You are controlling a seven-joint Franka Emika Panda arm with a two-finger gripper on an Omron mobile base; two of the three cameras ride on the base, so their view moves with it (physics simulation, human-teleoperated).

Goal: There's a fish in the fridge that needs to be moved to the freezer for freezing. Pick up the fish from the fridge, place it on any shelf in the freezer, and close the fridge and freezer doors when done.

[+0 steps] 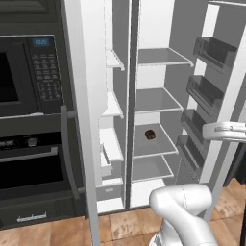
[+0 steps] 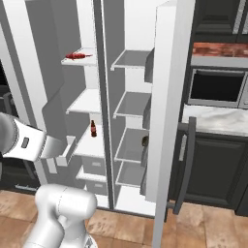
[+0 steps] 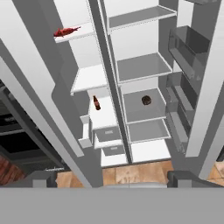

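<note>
Left base view is showing the fridge (image 1: 156,101) and the narrower freezer (image 1: 113,103) both standing open. A small dark round thing (image 1: 150,135) is sitting on the fridge's third shelf. The freezer door (image 1: 79,115) is jutting forward beside the black wall oven (image 1: 29,120), partly blocking the way in, and the fridge door (image 1: 216,91) is swinging out on the right with its bins showing. The floor is lying in brown tile (image 1: 125,226).

Right base view is showing the red fish (image 2: 77,55) lying on the freezer's top shelf, and a dark bottle (image 2: 93,129) standing upright on a lower freezer shelf. Dark cabinets (image 2: 218,164) are standing under a pale counter with a microwave (image 2: 218,87).

Hand view is looking down from a distance; the gripper (image 3: 112,178) is standing wide, its tips holding nothing. The fish and bottle are showing here too.
</note>
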